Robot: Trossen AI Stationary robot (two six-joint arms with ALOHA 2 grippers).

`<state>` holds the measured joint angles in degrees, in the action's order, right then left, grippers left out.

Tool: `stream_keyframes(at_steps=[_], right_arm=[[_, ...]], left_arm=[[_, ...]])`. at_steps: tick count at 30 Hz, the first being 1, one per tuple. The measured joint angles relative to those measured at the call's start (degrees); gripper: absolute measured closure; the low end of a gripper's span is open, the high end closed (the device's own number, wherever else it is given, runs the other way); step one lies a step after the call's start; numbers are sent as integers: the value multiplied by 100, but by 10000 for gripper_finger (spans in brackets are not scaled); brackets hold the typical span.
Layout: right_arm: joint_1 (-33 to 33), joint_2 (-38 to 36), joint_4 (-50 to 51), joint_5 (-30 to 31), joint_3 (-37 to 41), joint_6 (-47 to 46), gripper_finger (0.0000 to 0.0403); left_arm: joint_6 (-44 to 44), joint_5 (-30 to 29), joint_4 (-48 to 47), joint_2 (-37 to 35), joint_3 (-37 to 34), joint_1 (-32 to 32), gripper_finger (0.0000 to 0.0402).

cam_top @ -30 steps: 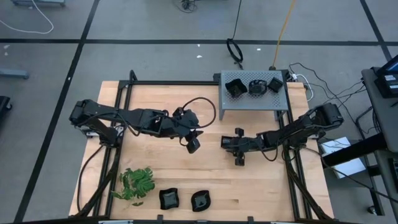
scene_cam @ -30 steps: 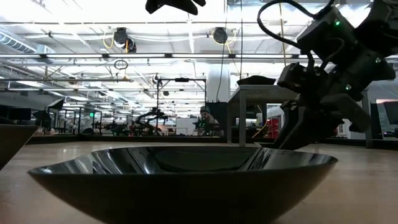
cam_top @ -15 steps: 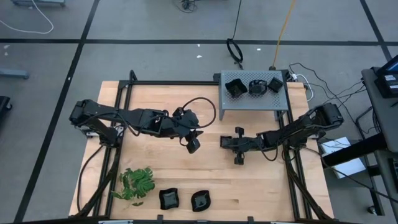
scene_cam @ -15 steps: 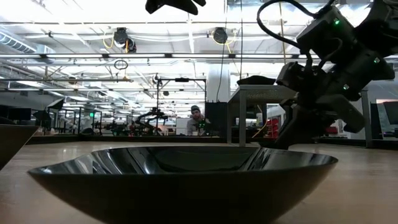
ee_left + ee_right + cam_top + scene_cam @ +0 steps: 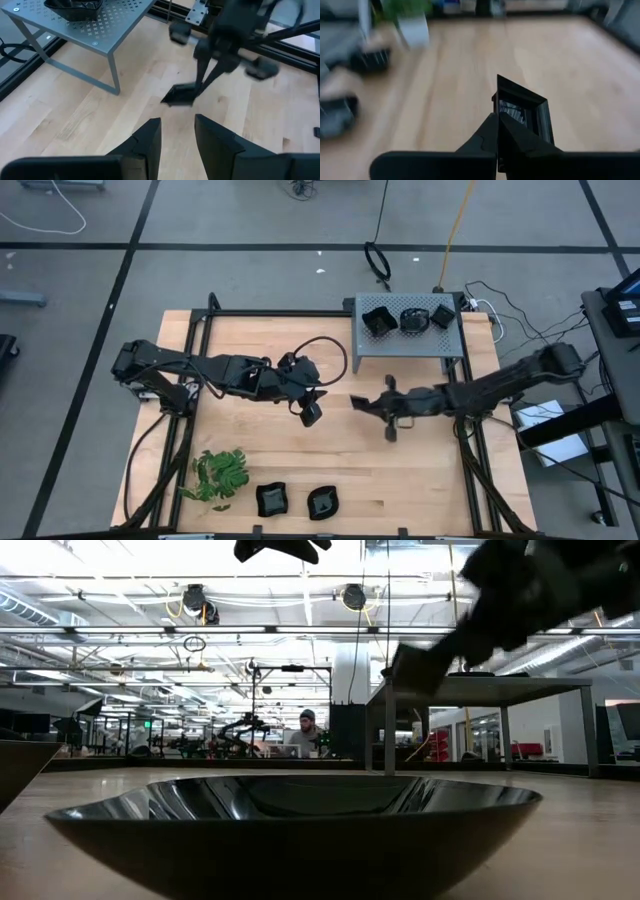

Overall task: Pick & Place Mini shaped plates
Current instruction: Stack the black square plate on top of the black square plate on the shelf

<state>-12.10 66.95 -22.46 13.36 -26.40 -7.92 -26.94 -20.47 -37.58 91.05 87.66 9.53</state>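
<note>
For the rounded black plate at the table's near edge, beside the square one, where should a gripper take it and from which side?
Judging by its pose, take the rounded plate by its raised rim, from straight above, one finger inside the bowl and one outside. It lies flat, bowl up, apart from the square plate, so the rim is the only thin edge.

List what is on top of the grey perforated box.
Three black mini plates sit in a row on the grey perforated box. The left wrist view shows only one at the corner; their insides are unclear.
</note>
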Motion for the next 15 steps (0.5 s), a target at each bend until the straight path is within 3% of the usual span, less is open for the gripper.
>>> stream_keyframes(at_steps=[5,15], right_arm=[[128,-1136,544,400,-254,24,403],[1234,-2248,4604,1285,-2008,1199,403]], left_arm=[[0,0,11,0,0,1,282],[7,-258,326,2,0,-27,282]])
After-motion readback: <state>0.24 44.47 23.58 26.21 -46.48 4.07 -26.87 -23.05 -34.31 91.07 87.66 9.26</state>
